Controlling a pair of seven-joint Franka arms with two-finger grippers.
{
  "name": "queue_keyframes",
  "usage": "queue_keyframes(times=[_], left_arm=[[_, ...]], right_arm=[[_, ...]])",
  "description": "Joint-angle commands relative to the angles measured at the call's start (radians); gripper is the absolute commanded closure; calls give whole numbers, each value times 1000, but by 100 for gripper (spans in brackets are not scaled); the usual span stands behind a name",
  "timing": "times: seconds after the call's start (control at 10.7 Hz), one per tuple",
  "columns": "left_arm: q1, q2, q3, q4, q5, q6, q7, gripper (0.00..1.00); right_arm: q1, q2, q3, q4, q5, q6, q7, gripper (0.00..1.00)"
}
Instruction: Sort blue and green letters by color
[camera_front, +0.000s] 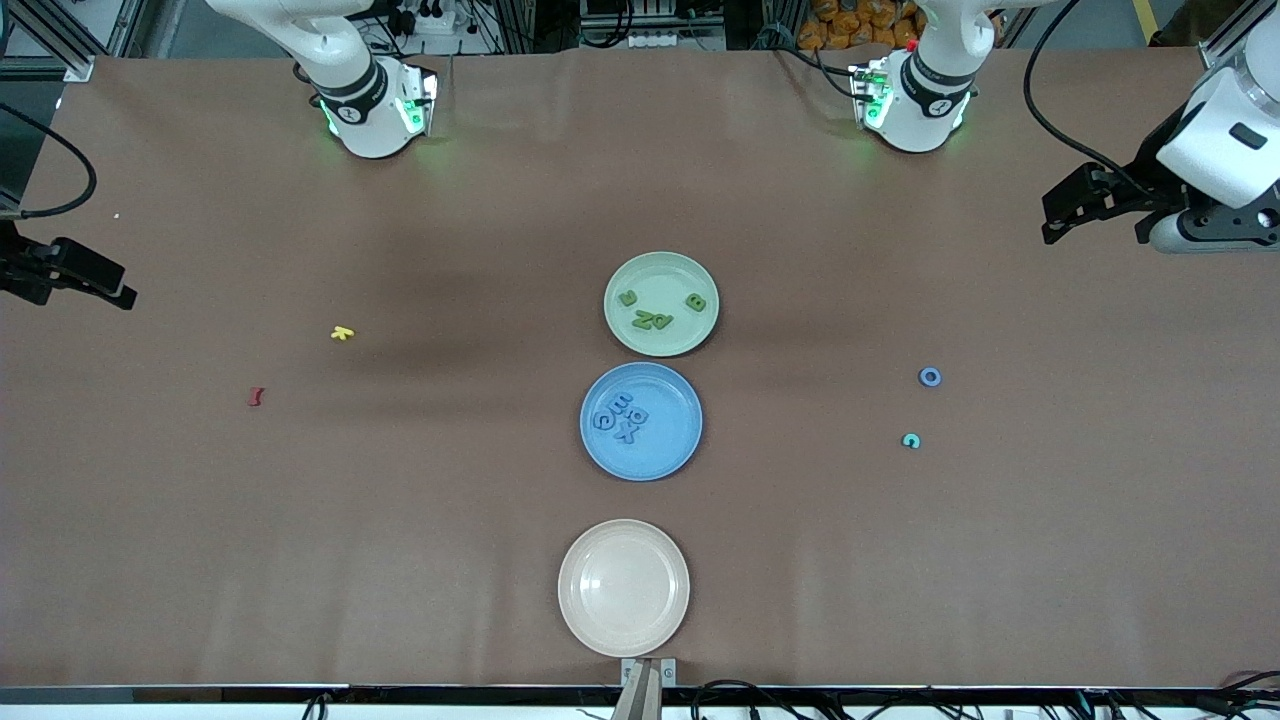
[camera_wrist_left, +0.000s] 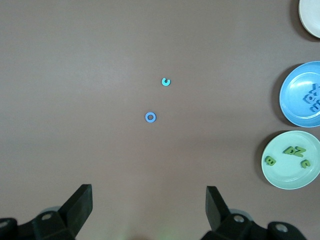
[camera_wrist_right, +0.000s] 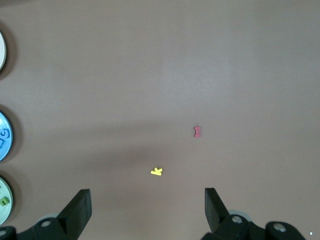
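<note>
Brown tabletop holds the last loose blue O (camera_front: 930, 377) toward the left arm's end, closest to the left gripper (camera_front: 1060, 215), wide open and empty like the waiting right gripper (camera_front: 110, 290).

Blue letters (camera_front: 620, 417) on blue plate (camera_front: 672, 450) overlapped, too small to read. Right gripper (camera_front: 70, 275) cut off by front view's edge. Wrist views clipped plates.

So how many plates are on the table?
3, in a row mid-table: pale green plate nearest the robots, round blue plate next, empty cream plate nearest the front camera.
</note>
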Motion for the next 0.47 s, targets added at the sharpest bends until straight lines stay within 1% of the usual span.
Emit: queue_keyframes(times=[0.0, 0.38], left_arm=[[12, -1, 3, 17, -29, -24, 25, 0], [12, -1, 3, 17, -20, -32, 23, 0]], right_arm=[[-13, -23, 9, -28, -12, 6, -10, 0], [-15, -29, 9, -28, -10, 0, -12, 0]])
